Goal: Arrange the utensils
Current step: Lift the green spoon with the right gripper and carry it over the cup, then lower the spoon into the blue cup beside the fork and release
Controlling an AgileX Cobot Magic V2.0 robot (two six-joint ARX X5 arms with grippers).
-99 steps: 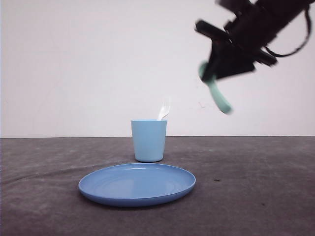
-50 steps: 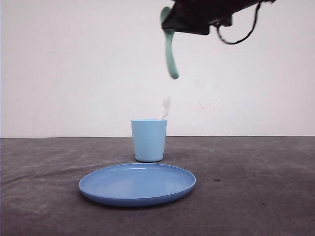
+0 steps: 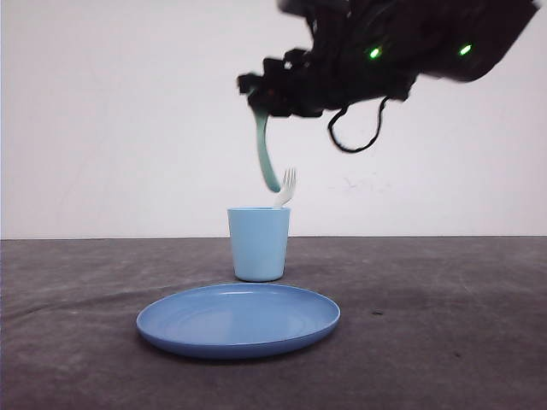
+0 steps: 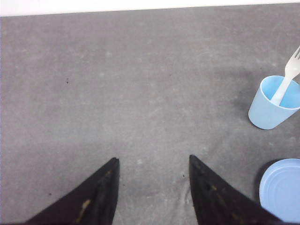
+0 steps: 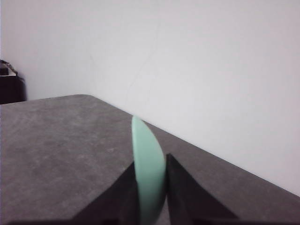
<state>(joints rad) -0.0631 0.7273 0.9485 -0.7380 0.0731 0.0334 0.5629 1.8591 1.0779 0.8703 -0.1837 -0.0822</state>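
Front view, left to right. We note the round blue plate (image 3: 238,319) on the dark grey table (image 3: 444,325), and just behind it the light blue cup (image 3: 258,243), upright. The white fork (image 3: 285,188) stands in the cup, tines up, leaning to the right against the rim. Above the cup the right gripper (image 3: 256,94) pinches the mint-green spoon (image 3: 266,154) by its bowl end; the handle hangs down, its tip just beside the fork tines and above the cup's mouth, not yet inside. Two green lights glow on the arm.

Left wrist view: the left gripper (image 4: 152,187) has its fingers spread apart and nothing between them, over bare table, the cup and fork well off to one side.

Right wrist view: the spoon bowl sits clamped between the two dark fingers (image 5: 187,197).

We read no brands, labels or writing anywhere.
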